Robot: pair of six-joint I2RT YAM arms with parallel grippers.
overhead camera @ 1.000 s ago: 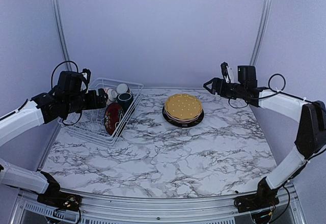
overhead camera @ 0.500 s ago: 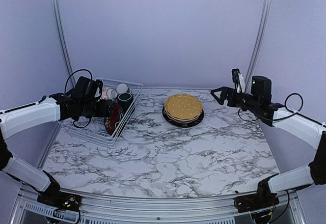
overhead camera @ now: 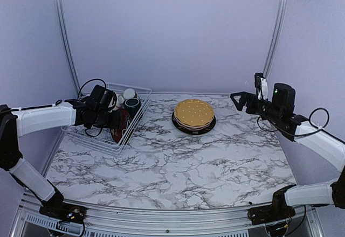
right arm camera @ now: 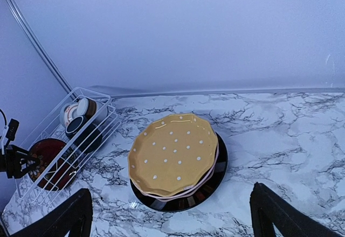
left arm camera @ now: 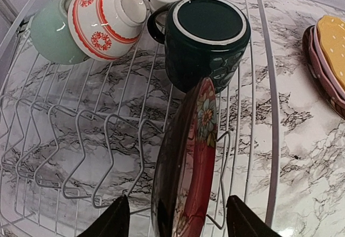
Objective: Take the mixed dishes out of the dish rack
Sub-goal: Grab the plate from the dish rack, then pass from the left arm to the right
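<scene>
The left pincer [left arm camera: 177,218], newly lowered into the rack [left arm camera: 264,113], straddles the upright red plate [left arm camera: 188,161], spread, not yet pinching, poised to lift it; the right pincer [right arm camera: 171,215], spread and empty, has backed off the stack [right arm camera: 172,153].

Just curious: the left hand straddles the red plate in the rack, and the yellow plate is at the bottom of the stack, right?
No: the yellow plate is on top of the stack, as the right wrist view shows. The left hand does straddle the red plate in the rack.
</scene>
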